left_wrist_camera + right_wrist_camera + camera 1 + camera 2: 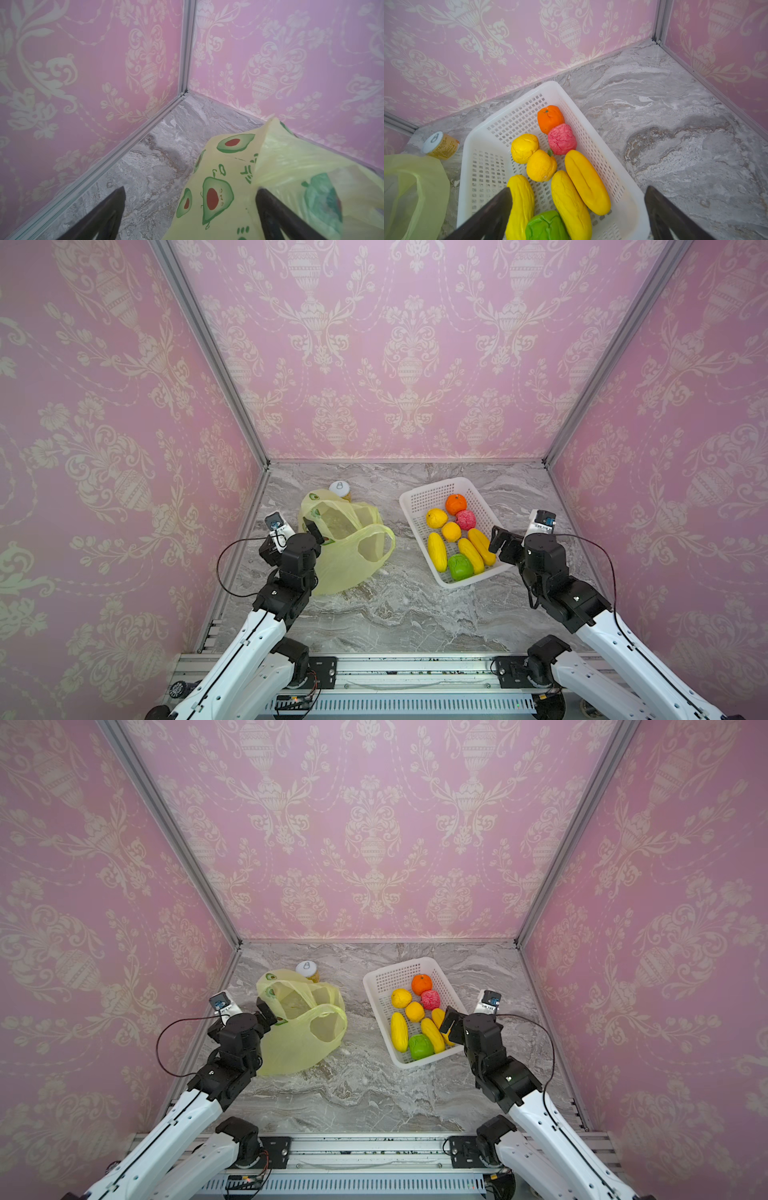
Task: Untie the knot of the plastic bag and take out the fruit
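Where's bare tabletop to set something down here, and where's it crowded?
Free: the marble strip between the plastic bag and the white basket, the wide front stretch before the rail, and the far right corner. Crowded: the far left, where the jar stands behind the bag.

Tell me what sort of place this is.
Probably a staged robot test booth, not a real room: pink wallpaper panels in an aluminium frame, a marble-look tabletop, and two arms mounted on a rail.
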Robot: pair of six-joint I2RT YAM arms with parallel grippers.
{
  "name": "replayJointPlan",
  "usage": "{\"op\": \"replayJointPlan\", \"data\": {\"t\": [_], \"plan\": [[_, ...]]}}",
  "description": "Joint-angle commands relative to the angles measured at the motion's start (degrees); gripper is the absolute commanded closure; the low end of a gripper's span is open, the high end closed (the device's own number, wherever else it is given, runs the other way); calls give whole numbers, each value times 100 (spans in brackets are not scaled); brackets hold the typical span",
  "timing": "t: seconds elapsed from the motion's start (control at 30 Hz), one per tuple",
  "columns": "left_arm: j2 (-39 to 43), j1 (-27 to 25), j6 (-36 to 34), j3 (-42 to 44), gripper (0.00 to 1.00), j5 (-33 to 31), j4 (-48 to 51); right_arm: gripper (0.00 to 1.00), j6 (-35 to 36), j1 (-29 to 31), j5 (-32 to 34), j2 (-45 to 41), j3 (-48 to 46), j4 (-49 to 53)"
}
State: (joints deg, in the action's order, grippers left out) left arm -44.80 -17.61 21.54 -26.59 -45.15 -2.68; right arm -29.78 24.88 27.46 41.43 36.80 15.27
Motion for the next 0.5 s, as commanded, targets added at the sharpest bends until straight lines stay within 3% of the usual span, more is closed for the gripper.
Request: {"op": "replayJointPlan", "data": {"t": [0.0,0.07,0.13,0.27,0.4,0.47], "plan": [[-672,436,-653,954,1,-1156,-2260,0,1034,-188,865,318,-16,-1432],[-1061,882,31,1088,1,-759,-2147,0,1543,-526,1188,707,53,-1587],[-1154,1136,271,942,1,-402,-1785,0,1953,-966,1201,1036,-43,-1719],[-1171,1241,-119,1119,1,-267,-2444,0,1658,-1565,1101,1239,-882,-2560],[-874,1227,-1060,917,2,1953,-2822,0,1714,-1772,1652,1659,-1538,-3834],[-887,1192,-1043,664,4,2279,-2532,0,1730,-1867,1804,1937,-1563,-4058]]}}
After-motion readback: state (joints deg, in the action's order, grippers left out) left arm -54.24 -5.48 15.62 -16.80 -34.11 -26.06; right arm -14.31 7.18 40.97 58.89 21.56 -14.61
